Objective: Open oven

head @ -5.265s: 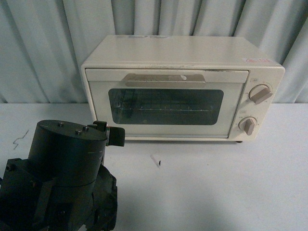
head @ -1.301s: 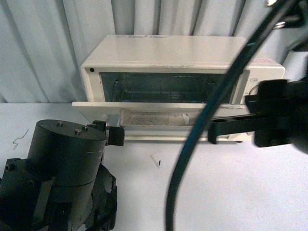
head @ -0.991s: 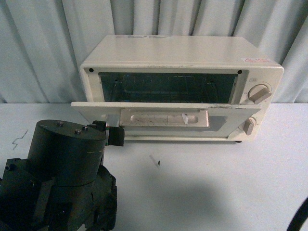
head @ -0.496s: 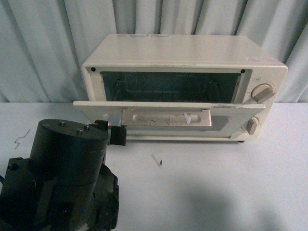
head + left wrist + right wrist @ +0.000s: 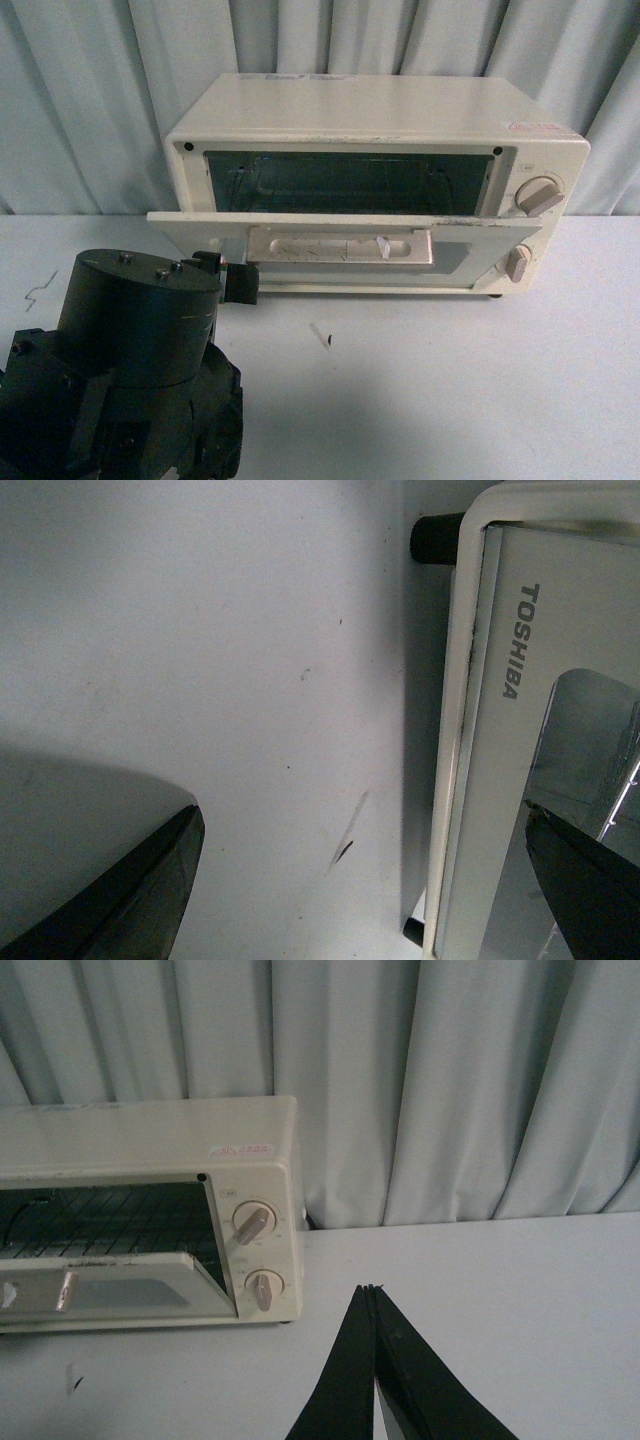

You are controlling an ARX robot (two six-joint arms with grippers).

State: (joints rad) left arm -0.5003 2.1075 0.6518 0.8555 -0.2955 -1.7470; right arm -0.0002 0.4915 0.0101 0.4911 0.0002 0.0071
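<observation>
Pale pleated curtain (image 5: 80, 100) hangs across the back, from 9 through 3 o'clock. White table (image 5: 450, 390) carries a short dark scuff (image 5: 322, 336) near centre and a thin squiggle (image 5: 40, 290) at 9 o'clock.

The left arm (image 5: 130, 380), a bulky black housing, fills the 7 o'clock corner of the front view and blocks that part of the tabletop; its far end overlaps the oven's lower left corner.

The oven (image 5: 380, 110) sits at 12 o'clock, back to the curtain. Its long axis runs 9 to 3 and the front faces 6. The door (image 5: 200, 228) is dropped partway and tilted outward, handle (image 5: 340, 246) showing. Wire rack (image 5: 110, 1220) is visible inside. Two knobs (image 5: 541, 196) sit at the 3 o'clock end.

Left gripper (image 5: 360, 825) has its fingers spread wide, just off the door's edge and gripping nothing. Right gripper (image 5: 372, 1295) is well clear at 4 o'clock, its tips pressed together and empty.
</observation>
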